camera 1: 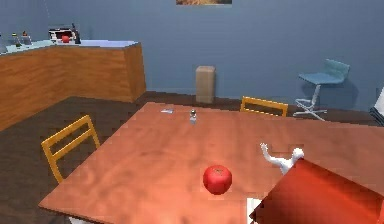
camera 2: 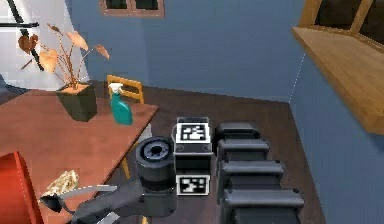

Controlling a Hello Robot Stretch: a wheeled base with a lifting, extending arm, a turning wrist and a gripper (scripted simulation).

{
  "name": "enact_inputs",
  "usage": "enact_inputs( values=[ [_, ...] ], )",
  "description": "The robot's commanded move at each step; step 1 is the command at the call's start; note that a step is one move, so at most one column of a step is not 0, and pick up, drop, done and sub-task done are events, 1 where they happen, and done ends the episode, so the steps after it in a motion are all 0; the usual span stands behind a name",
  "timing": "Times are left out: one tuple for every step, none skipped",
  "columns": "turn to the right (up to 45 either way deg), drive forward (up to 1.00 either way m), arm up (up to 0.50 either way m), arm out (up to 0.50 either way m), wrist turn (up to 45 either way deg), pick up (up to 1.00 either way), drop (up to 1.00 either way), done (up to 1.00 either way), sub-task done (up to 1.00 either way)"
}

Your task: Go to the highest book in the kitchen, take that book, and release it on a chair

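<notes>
A dark square pot (camera 2: 78, 103) holds a dry-leaved plant (camera 2: 66, 50) on the glossy wooden table (camera 2: 40, 135). The gripper (camera 2: 60, 198) reaches over the table; its finger state and load cannot be told, nor whether the red block (camera 1: 325, 195) near it is the book.

Home kitchen-diner: wooden cabinets (camera 1: 60, 75) with appliances (camera 1: 65, 36) on top along the blue wall (camera 1: 250, 50). Big wooden tabletop (camera 1: 150, 150) with chairs (camera 1: 68, 140), apple (camera 1: 217, 179), potted plant (camera 2: 75, 85), spray bottle (camera 2: 120, 105). Swivel chair (camera 1: 325, 80) by the wall.

Wooden table (camera 1: 140, 160), red apple (camera 1: 217, 179) on top, potted plant (camera 2: 78, 100) beside teal spray bottle (camera 2: 121, 106)
</notes>
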Motion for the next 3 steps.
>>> enact_inputs(
  values=[
    [0.0,0.00,-0.50,0.00,0.0,0.00,0.00,0.00,0.00],
    [0.0,0.00,0.00,0.00,0.0,0.00,1.00,0.00,0.00],
    [0.0,0.00,0.00,-0.04,0.0,0.00,0.00,0.00,0.00]
  ],
)
